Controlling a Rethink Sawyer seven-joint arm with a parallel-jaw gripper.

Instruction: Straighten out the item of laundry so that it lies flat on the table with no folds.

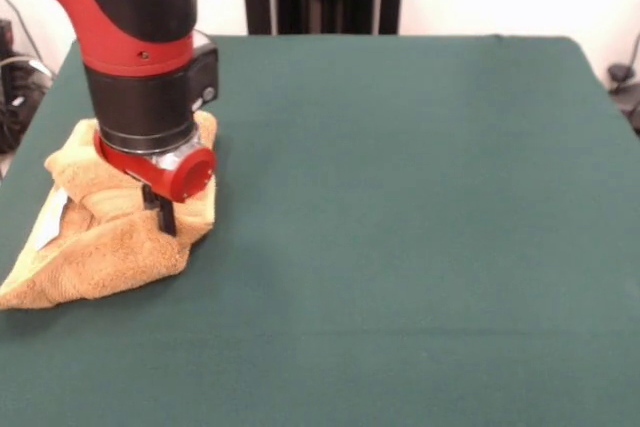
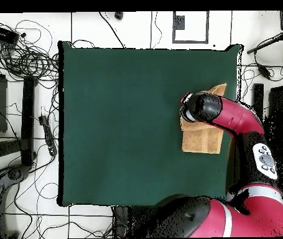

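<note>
Early stage of flattening: the towel [image 1: 105, 232] lies crumpled and doubled over at one side edge of the green counter [image 1: 400, 197], its small white tag [image 1: 52, 222] showing on the outer flank; in the overhead view it sits beside the counter's edge, partly under my wrist. My arm [image 1: 140, 37] descends steeply from above; my hand [image 1: 160, 209] presses its dark fingertips into the raised fold, but whether the fingers are pinched on cloth or merely set against it I cannot tell. Next, I judge, a secure pinch on the upper layer is needed, then a pull toward open counter to undo the fold.
</note>
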